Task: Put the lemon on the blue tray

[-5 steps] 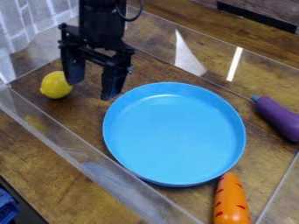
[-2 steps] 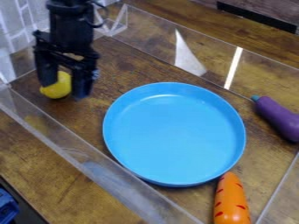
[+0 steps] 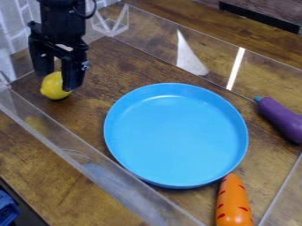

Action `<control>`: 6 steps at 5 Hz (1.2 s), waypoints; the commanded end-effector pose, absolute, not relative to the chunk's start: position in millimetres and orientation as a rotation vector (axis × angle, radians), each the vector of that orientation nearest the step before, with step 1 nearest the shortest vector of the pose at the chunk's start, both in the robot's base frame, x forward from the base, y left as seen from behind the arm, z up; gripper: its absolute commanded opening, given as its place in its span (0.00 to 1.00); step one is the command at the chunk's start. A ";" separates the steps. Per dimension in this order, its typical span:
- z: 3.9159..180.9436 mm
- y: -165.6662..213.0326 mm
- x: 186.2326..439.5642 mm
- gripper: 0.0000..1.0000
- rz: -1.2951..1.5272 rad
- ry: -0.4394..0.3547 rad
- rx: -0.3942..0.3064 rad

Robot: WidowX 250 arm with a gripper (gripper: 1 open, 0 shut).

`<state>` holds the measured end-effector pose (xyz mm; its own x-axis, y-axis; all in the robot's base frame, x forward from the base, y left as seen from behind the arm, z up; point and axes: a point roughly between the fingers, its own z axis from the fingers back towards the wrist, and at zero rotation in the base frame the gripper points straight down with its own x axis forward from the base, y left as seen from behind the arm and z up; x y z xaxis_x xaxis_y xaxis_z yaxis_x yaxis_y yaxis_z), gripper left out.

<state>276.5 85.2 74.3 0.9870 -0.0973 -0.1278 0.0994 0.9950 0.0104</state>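
Observation:
The lemon (image 3: 52,88) is a small bright yellow oval lying on the wooden table at the left. My black gripper (image 3: 56,74) hangs right over it, open, with one finger on each side of the lemon's top and its upper part partly hidden behind them. I cannot tell whether the fingers touch it. The blue tray (image 3: 177,134) is a large round plate with a raised rim in the middle of the table, to the right of the lemon, with nothing in it.
A purple eggplant (image 3: 282,118) lies at the right edge. An orange carrot (image 3: 232,203) sits just past the tray's lower right rim. Clear plastic walls (image 3: 71,146) fence the work area along the front and left.
My gripper has moved left from beside the tray's upper left rim to above the lemon, staying open. The lemon and tray have not moved.

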 end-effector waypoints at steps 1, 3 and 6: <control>80.2 101.3 287.1 1.00 -0.137 0.080 0.038; 69.9 123.6 292.7 1.00 -0.145 0.069 0.039; 46.2 118.8 308.9 1.00 -0.149 0.042 0.068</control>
<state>295.4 118.3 21.8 0.9835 -0.1366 -0.1184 0.1402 0.9899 0.0223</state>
